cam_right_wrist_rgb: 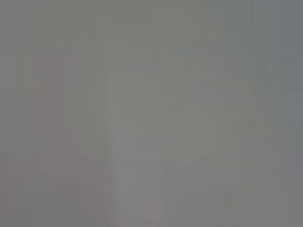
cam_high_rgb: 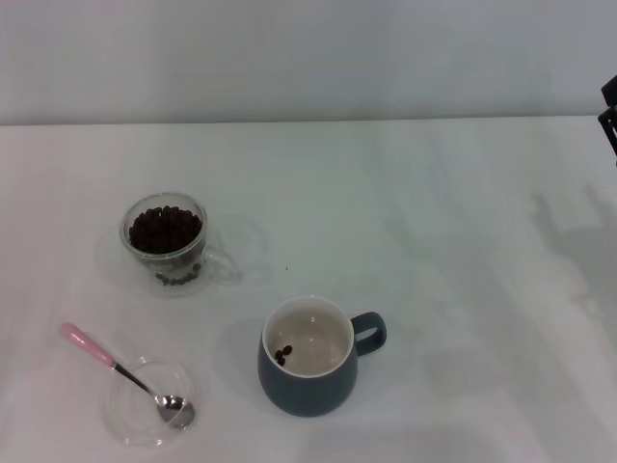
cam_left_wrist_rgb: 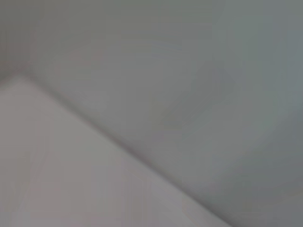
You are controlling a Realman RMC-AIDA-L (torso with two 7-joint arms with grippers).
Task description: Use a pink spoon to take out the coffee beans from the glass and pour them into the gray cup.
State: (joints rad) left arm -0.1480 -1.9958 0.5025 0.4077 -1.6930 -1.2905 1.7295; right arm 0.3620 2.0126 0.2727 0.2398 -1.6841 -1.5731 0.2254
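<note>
Right arm [cam_high_rgb: 609,114]: only a dark part shows at the head view's right edge; its finger state cannot be told. Left gripper: not in view. Far from that arm, the gray cup [cam_high_rgb: 307,391] stands near the front, a few coffee beans [cam_high_rgb: 282,355] inside. The glass [cam_high_rgb: 165,239] of beans sits behind-left; the pink spoon [cam_high_rgb: 123,373] rests with its bowl on a clear saucer [cam_high_rgb: 135,424], front left.

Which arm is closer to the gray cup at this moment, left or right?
Right, as far as the views show. Only a dark part of the right arm is visible, at the table's far right edge, well away from the gray cup. The left arm is out of the head view, so its distance is unknown.
</note>
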